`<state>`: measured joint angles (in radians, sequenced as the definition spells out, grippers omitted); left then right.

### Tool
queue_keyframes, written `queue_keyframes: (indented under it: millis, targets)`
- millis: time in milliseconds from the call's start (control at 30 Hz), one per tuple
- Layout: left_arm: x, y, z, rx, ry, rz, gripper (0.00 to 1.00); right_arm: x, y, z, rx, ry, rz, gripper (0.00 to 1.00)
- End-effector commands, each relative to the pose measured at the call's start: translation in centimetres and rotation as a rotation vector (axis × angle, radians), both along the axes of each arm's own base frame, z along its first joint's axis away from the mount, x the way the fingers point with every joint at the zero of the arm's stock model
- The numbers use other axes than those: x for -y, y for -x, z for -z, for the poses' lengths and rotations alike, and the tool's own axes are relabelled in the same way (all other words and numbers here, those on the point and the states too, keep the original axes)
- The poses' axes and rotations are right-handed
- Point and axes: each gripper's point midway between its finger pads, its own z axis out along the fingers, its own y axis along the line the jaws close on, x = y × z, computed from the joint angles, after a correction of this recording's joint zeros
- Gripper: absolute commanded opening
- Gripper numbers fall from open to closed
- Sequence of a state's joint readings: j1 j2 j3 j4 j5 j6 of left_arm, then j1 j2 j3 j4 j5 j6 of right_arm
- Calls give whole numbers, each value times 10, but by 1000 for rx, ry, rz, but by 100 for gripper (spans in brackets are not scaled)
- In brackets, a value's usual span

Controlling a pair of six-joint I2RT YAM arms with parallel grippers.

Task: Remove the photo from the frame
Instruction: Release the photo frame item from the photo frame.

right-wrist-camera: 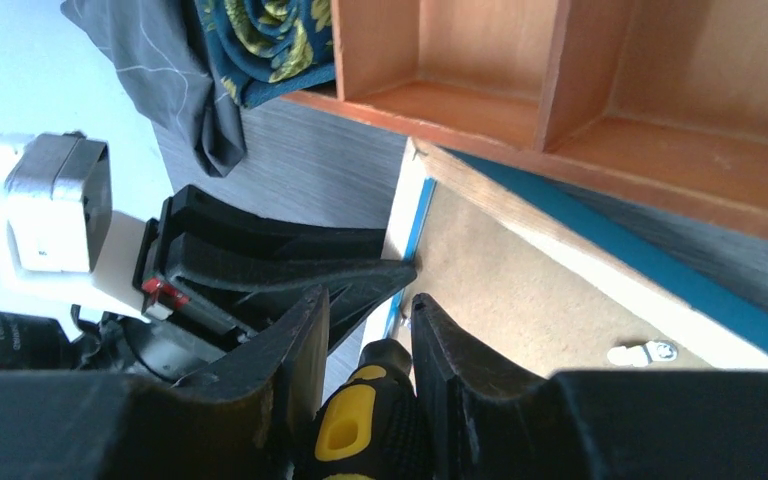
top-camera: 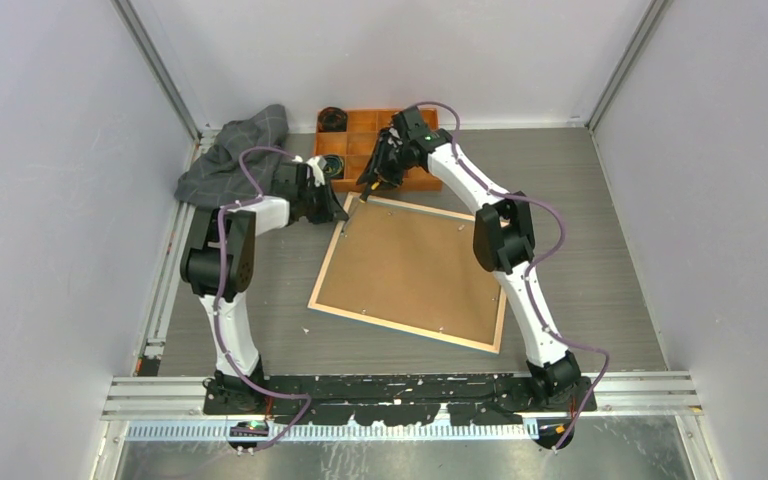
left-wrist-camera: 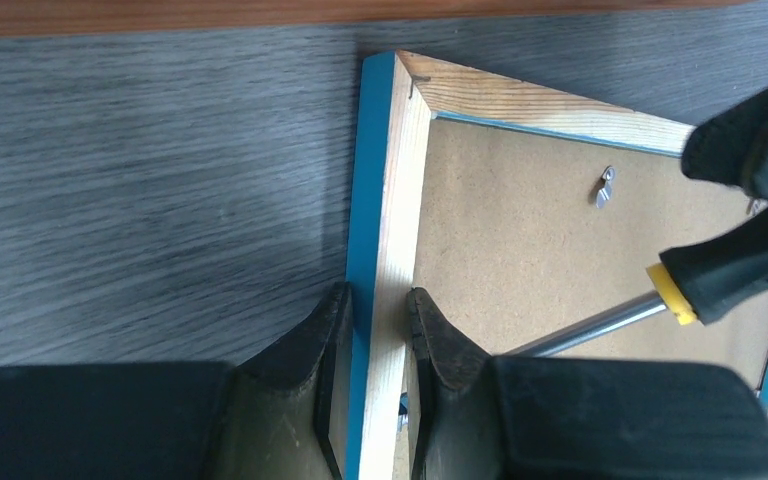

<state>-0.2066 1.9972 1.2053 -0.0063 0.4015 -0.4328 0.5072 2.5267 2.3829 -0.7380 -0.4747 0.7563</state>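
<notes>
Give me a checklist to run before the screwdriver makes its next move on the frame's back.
1. The frame lies face down, backing board up: ok.
2. The left gripper clamps the frame's rim near its corner: ok.
3. The right gripper grips the screwdriver: ok.
4. Screwdriver tip seated: cannot tell, hidden behind the left gripper's finger.
5. The clip near that corner turned clear: cannot tell.
6. The photo exposed: not ok, the backing board covers the frame's back.
</notes>
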Motion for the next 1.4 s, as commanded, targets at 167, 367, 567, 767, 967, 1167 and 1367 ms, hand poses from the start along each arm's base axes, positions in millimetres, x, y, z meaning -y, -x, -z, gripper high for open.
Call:
queue_keyframes:
  millis: [167, 367, 567, 767, 967, 1167, 1367]
  targets:
    - [-1, 25, 46, -91, -93, -17, 0, -39, 106, 83, -458, 1, -158, 1]
    - [1, 26, 45, -82, -97, -9, 0, -22, 48, 64, -415, -104, -32, 1]
    - [3, 29, 46, -73, -117, 6, 0, -27, 63, 73, -427, -69, -71, 1]
    - [3, 28, 46, -69, -121, 8, 0, -44, 119, 88, -449, 32, -220, 1]
    - [4, 29, 46, -69, -121, 11, 0, -40, 132, 101, -442, 84, -273, 1]
    - [4, 29, 47, -67, -127, 13, 0, -41, 141, 101, -359, 111, -387, 1]
    - [5, 29, 47, -65, -129, 14, 0, -43, 130, 86, -225, 112, -438, 1]
